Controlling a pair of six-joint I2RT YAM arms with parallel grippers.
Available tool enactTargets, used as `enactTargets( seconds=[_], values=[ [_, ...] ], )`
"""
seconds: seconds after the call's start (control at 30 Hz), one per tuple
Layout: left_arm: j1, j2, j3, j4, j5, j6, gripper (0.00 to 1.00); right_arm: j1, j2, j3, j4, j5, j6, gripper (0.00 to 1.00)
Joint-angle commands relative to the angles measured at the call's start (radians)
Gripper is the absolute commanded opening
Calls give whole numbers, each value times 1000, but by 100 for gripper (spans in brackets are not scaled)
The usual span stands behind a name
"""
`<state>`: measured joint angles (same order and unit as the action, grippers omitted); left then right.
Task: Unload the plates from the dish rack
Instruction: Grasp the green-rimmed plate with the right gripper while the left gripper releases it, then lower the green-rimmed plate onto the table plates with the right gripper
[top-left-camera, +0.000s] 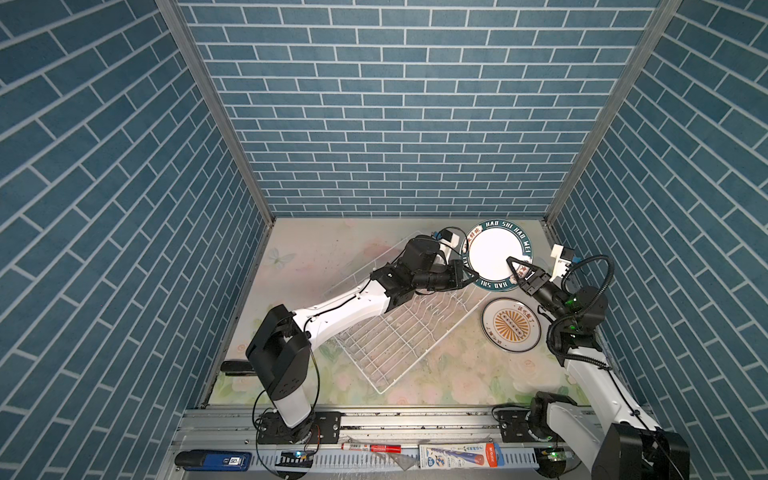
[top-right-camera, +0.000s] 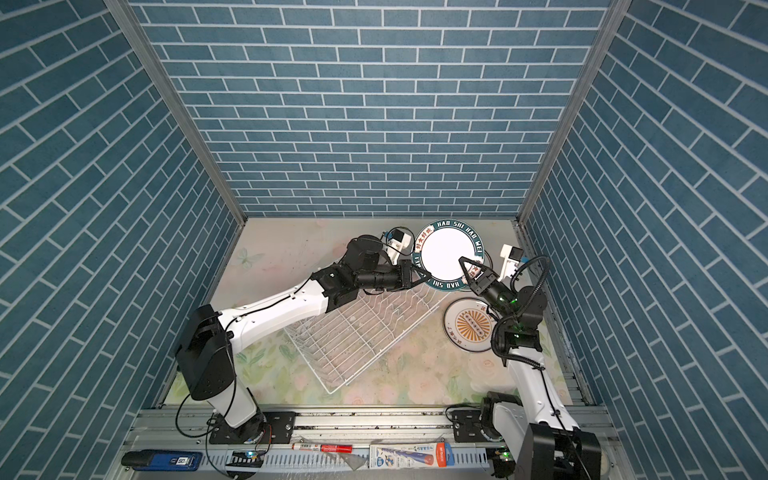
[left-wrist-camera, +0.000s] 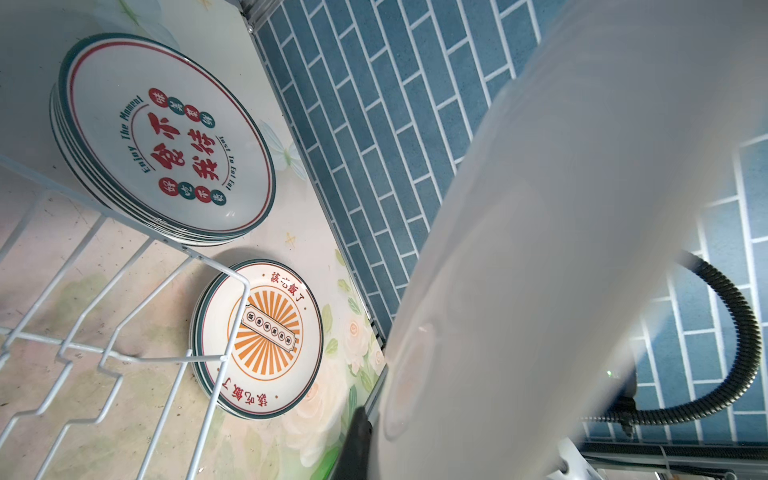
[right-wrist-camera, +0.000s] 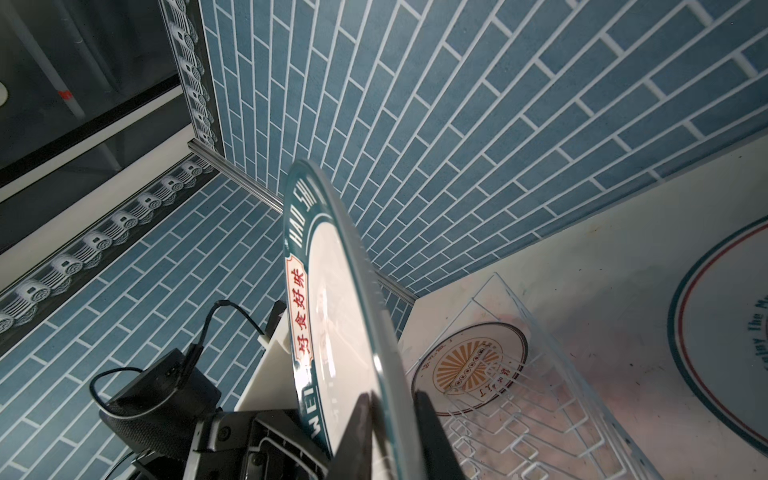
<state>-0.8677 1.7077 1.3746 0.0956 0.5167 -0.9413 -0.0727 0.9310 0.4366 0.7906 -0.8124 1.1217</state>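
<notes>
Green-rimmed plate, raised above the far right corner of the desk, is clamped at opposite rims by the left end effector and right end effector. Dish rack sits mid-desk, sunburst plates just beside it.

Both arms meet at the far right. The left arm stretches diagonally from its base, wrist roughly level, left gripper clamped on the near-left rim of the plate. The right arm is folded at the elbow, wrist angled far-left, right gripper pinching the same plate's near-right rim. In the right wrist view, its fingers sit on either side of the rim.
</notes>
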Motion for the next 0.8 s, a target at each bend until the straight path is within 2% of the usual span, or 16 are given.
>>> enactTargets(
  seconds=[0.0,0.07,0.17,0.23,0.43,0.5,0.53,0.57,0.63,0.7,0.77],
  values=[
    [-28,26,32,65,10,59,2,17,-38,-22,-34,-10,-50,0],
    [-28,16,30,43,-3,83,10,16,-65,-11,-99,5,-74,0],
    [-28,-18,23,-15,-56,148,32,9,-117,14,-231,49,-133,0],
    [-28,-45,25,-79,-97,203,41,-2,-154,39,-332,74,-180,0],
    [-4,-139,24,-291,-256,367,54,-53,-246,165,-754,169,-336,0],
    [20,-172,9,-345,-287,408,57,-74,-268,211,-931,233,-388,0],
    [33,-190,4,-383,-322,437,60,-86,-271,248,-1066,298,-419,0],
    [40,-204,3,-423,-372,467,69,-95,-266,285,-1169,354,-440,0],
    [49,-233,9,-529,-518,543,72,-112,-253,319,-1349,452,-474,0],
    [55,-248,11,-601,-680,603,76,-130,-263,311,-1429,497,-476,0],
    [69,-252,4,-641,-785,647,80,-140,-284,294,-1488,525,-476,0]
  ],
)
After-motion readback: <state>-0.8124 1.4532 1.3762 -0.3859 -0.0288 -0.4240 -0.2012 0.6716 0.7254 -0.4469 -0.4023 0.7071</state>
